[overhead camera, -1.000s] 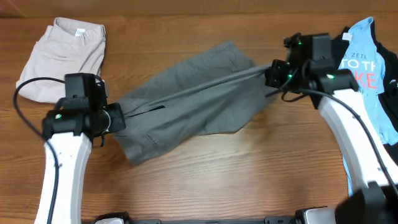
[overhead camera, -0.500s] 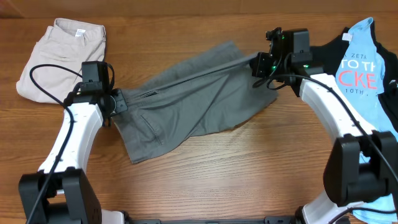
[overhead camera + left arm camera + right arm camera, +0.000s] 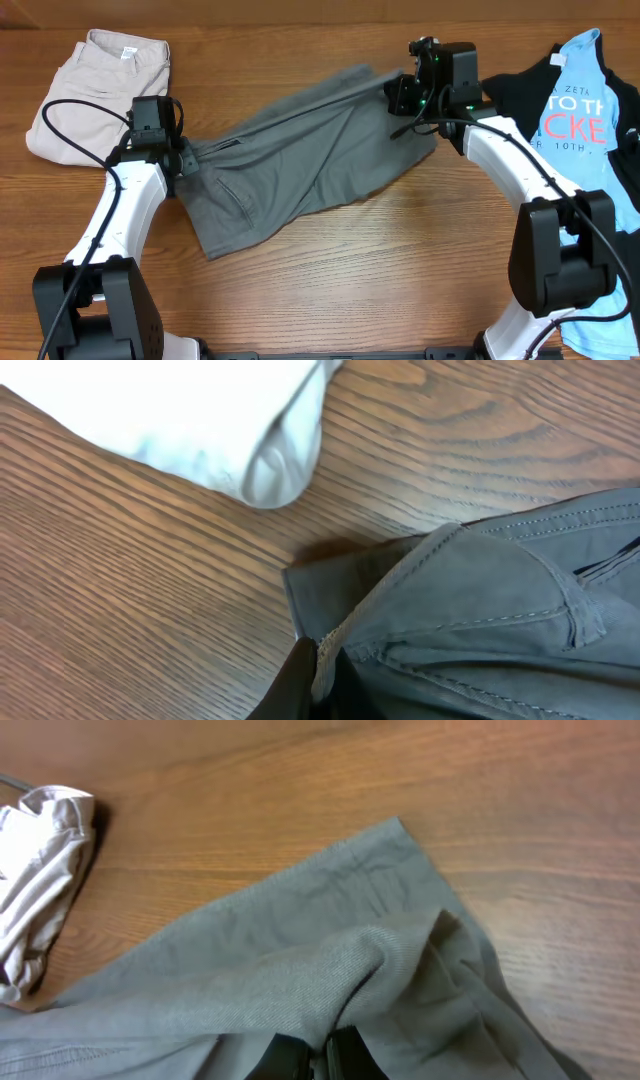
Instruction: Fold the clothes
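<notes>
Dark grey shorts (image 3: 300,160) lie stretched across the middle of the table, slanting from lower left to upper right. My left gripper (image 3: 186,160) is shut on their waistband end; in the left wrist view the pale lining edge is pinched between the fingers (image 3: 318,675). At the upper right my right gripper (image 3: 398,95) is shut on a bunched fold of the grey shorts (image 3: 320,970) near the leg hem. Beige shorts (image 3: 100,90) lie folded at the far left. A light blue lettered T-shirt (image 3: 585,110) rests on a black garment (image 3: 515,95) at the right.
The wooden table (image 3: 400,270) shows bare wood in front of the shorts. A cable (image 3: 75,110) loops from the left arm over the beige shorts. The beige shorts' rounded edge (image 3: 270,460) lies close above the left gripper.
Both grippers have carried their ends of the grey shorts away from me and to the left. The shorts now lie flatter and further back on the table.
</notes>
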